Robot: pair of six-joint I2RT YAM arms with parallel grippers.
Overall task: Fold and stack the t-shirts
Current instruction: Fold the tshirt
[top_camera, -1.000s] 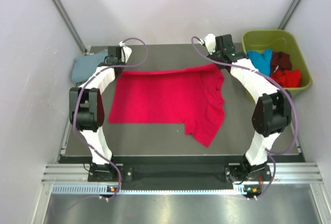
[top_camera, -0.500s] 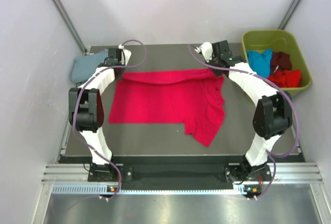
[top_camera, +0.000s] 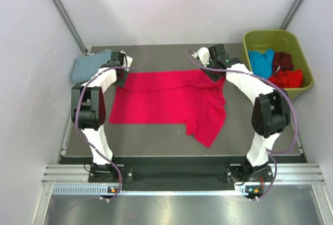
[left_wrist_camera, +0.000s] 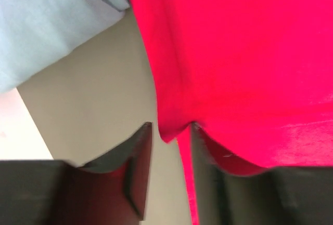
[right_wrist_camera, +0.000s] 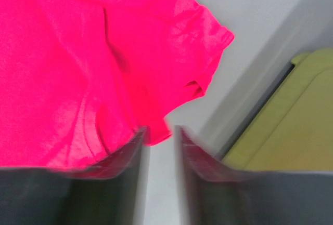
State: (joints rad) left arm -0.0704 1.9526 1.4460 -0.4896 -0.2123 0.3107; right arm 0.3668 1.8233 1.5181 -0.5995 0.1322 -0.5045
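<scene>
The crimson-red t-shirt (top_camera: 171,100) lies spread on the dark table (top_camera: 156,136), its far edge folded forward. My left gripper (top_camera: 120,77) is at the shirt's far left corner. In the left wrist view the jaws (left_wrist_camera: 171,131) are apart, with the shirt's corner (left_wrist_camera: 250,53) between them and lying along the right finger. My right gripper (top_camera: 208,74) is at the far right edge near the sleeve. Its jaws (right_wrist_camera: 161,131) are apart, with red cloth (right_wrist_camera: 78,69) touching the left fingertip. The folded blue-grey t-shirt (top_camera: 86,68) lies at the far left and also shows in the left wrist view (left_wrist_camera: 47,22).
An olive-green bin (top_camera: 291,38) stands at the far right and holds a bright blue shirt (top_camera: 261,61), a maroon one (top_camera: 282,60) and a red one (top_camera: 290,78). Its wall also shows in the right wrist view (right_wrist_camera: 296,131). Grey walls close in the table on both sides.
Both grippers moved toward me and lower, bringing the shirt's raised far edge down onto the shirt. The edge now lies flat, and both sets of jaws stand apart.
</scene>
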